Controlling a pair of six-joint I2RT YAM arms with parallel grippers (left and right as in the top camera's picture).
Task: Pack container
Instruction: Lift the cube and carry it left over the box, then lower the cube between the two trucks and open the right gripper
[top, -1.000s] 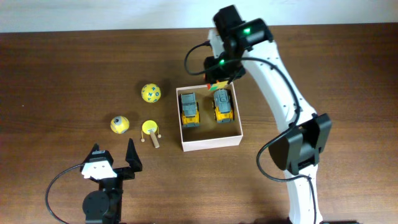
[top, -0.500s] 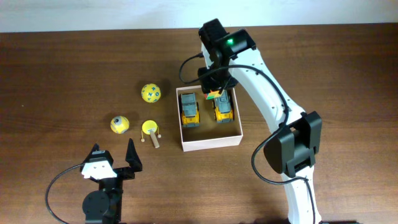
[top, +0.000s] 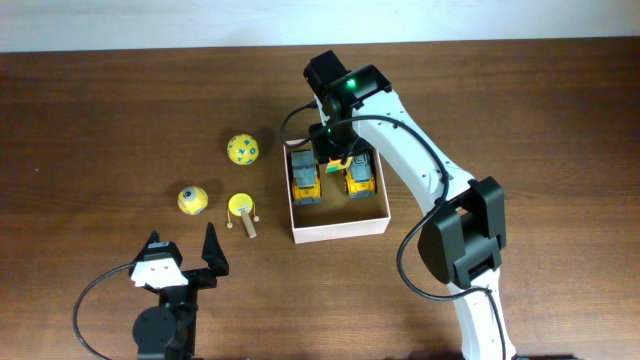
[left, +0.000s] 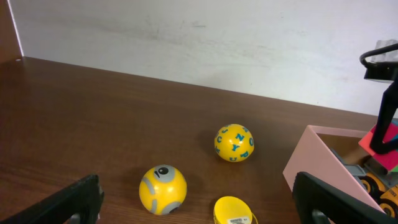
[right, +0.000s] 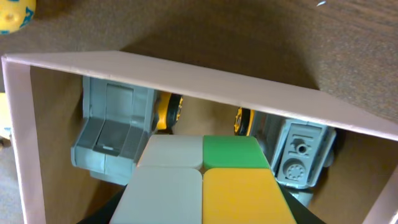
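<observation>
The container, a shallow square box with pale pink walls and a tan inside, holds two yellow-and-grey toy trucks side by side. It also shows in the left wrist view and the right wrist view. My right gripper is shut on a multicoloured cube and holds it above the box's far end, between the trucks. My left gripper is open and empty near the table's front left; it also shows in the left wrist view.
Left of the box lie a yellow ball with blue letters, a yellow ball with a grey eye, and a yellow round toy on a wooden stick. The right arm reaches over the box from the right.
My right gripper has moved down and slightly nearer with the cube, over the box's far middle. The left arm has not moved.
</observation>
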